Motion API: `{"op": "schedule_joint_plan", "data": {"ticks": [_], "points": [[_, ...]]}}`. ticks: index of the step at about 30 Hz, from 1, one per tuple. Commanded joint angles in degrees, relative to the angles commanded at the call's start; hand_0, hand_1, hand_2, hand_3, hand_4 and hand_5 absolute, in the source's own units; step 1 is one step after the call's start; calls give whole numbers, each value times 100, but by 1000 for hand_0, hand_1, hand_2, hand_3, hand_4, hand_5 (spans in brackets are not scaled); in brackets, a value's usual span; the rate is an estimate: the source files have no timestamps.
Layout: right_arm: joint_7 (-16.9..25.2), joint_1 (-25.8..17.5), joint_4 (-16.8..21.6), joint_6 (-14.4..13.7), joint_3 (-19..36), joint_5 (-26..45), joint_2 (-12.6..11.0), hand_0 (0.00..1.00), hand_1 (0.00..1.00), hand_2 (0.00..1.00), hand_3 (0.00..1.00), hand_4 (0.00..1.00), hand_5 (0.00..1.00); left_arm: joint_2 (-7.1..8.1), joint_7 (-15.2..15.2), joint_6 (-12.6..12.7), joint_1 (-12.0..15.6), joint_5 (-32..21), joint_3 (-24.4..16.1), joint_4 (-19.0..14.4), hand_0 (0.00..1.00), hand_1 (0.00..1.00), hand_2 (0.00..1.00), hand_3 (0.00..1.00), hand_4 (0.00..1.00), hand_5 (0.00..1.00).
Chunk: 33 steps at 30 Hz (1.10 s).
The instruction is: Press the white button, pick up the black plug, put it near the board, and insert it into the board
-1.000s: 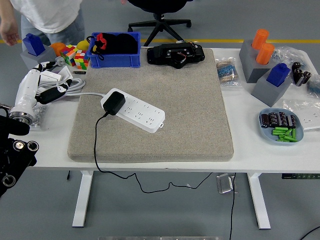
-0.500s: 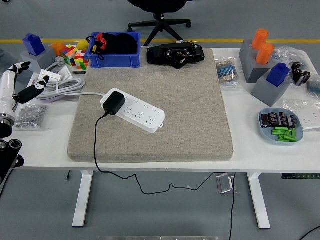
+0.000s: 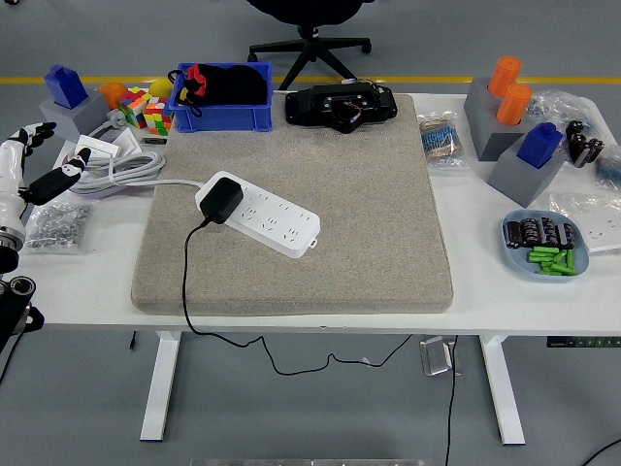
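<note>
Tabletop, white, seen from above and in front, with a large grey felt mat covering its middle. On the mat's left half lies a white power strip, set at a slant from upper left to lower right. A black plug sits seated in the strip's left end, and its black cable runs down across the mat, over the near edge and under the table. The strip's own white cord is coiled on the bare surface to the left of the mat.

At the far left edge, the robot's left hand hangs above the table, well apart from the plug and strip. It is white with dark fingertips; the fingers are spread loosely and grasp nothing. The right hand does not appear.

Along the far side, from left to right: a grey block with a blue piece on top, a colourful puzzle cube, a blue bin holding something black and red, and a black device with exposed wiring. On the right side stand a grey block with two orange cylinders, another grey block with a blue piece, and a light blue dish holding dark parts and green sticks. A small bag of metal bits lies near the left hand. Beyond the table, the base of a black office chair stands on a grey floor.
</note>
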Motion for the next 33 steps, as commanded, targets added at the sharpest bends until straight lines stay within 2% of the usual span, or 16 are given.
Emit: {"op": "schedule_joint_plan", "data": {"ticks": [6, 14, 20, 27, 33], "points": [[-5, -6, -2, 4, 53, -36, 29, 801, 702, 704, 649, 722, 473, 14, -46, -3, 10, -89, -56, -99, 851, 859, 807, 792, 788, 388], [-2, -37, 3, 0, 225, -105, 19, 802, 703, 704, 649, 722, 473, -75, -67, -38, 124, -189, -196, -221, 850, 856, 804, 791, 783, 379], [3, -44, 9, -1, 282, -122, 27, 802, 703, 704, 648, 722, 473, -43, -37, -68, 134, -206, -134, -248, 849, 855, 803, 789, 773, 370], [1, -56, 5, 0, 333, -133, 57, 802, 702, 704, 648, 722, 472, -88, -28, -70, 173, -217, -198, -308, 849, 854, 801, 787, 772, 367], [-2, -62, 8, 1, 291, -112, 70, 802, 702, 704, 648, 722, 472, -35, 51, -109, 170, -192, -111, -332, 848, 853, 800, 784, 769, 363]]}}
